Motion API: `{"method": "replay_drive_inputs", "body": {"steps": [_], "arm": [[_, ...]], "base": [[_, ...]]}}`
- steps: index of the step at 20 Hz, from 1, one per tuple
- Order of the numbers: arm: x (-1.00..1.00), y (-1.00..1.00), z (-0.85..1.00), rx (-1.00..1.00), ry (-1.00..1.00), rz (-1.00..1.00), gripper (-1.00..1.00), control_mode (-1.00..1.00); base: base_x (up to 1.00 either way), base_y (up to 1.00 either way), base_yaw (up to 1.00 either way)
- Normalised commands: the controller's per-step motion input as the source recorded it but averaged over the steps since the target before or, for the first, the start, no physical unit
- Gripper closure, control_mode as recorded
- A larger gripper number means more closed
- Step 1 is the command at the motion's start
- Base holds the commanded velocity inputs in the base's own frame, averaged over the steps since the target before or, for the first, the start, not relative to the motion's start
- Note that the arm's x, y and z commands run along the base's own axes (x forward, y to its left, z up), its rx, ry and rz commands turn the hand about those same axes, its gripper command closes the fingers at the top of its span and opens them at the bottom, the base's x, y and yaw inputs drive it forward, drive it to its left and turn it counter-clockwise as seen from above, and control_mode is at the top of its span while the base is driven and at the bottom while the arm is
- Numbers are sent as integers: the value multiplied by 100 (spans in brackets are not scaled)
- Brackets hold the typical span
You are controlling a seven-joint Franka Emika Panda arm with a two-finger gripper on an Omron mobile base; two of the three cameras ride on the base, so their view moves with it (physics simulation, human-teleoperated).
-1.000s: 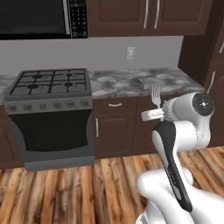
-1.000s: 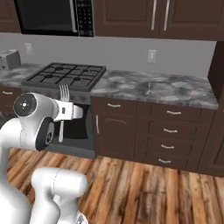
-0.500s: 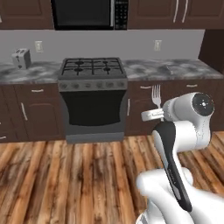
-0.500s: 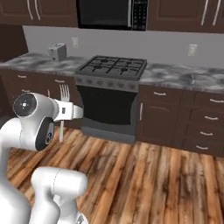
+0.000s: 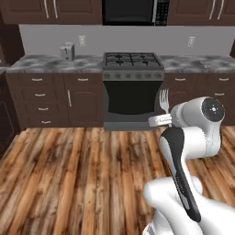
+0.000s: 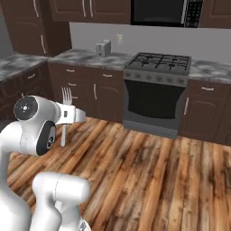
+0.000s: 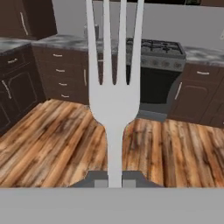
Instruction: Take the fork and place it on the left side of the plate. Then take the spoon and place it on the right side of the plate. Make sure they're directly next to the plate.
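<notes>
While the arm stands over the wooden floor [image 5: 78, 170], the gripper [image 5: 158, 120] is clamped tight on the fork [image 5: 164, 100], and that fork stands upright, tines up, handle pinched between the fingers. From the left base view the fork rises just left of the white wrist, its tines showing against the brown cabinet at the right edge of the stove [image 5: 132, 87]. From the right base view the gripper [image 6: 72, 115] juts out to the right of the round joint, with the fork [image 6: 66, 97] poking up above it and its thin handle hanging down below. Look along the hand and the fork [image 7: 114, 94] fills the middle, four tines reaching past the top edge, the neck dropping straight down into the gripper [image 7: 114, 181] at the bottom. Behind it runs the grey marble counter [image 7: 61, 41], with dark brown cabinets [image 7: 65, 74] under it and the stove [image 7: 157, 65] to the right. A small toaster [image 5: 67, 51] sits on the counter [image 5: 50, 63] left of the stove, below a wall outlet [image 5: 82, 40]. A black microwave [image 5: 135, 11] hangs above the burners.
</notes>
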Motion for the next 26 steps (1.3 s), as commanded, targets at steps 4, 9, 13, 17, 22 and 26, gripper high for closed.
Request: {"method": "replay_drive_inputs", "body": {"steps": [4, 9, 13, 17, 22, 26], "arm": [[0, 0, 0, 0, 0, 0, 100, 100], [0, 0, 0, 0, 0, 0, 100, 100], [0, 0, 0, 0, 0, 0, 100, 100], [0, 0, 0, 0, 0, 0, 100, 100], [0, 0, 0, 0, 0, 0, 100, 100], [0, 0, 0, 0, 0, 0, 100, 100]], "base": [[-92, 100, 16], [-93, 100, 14], [-93, 100, 14], [-94, 100, 13], [-94, 100, 13], [-94, 100, 13]]}}
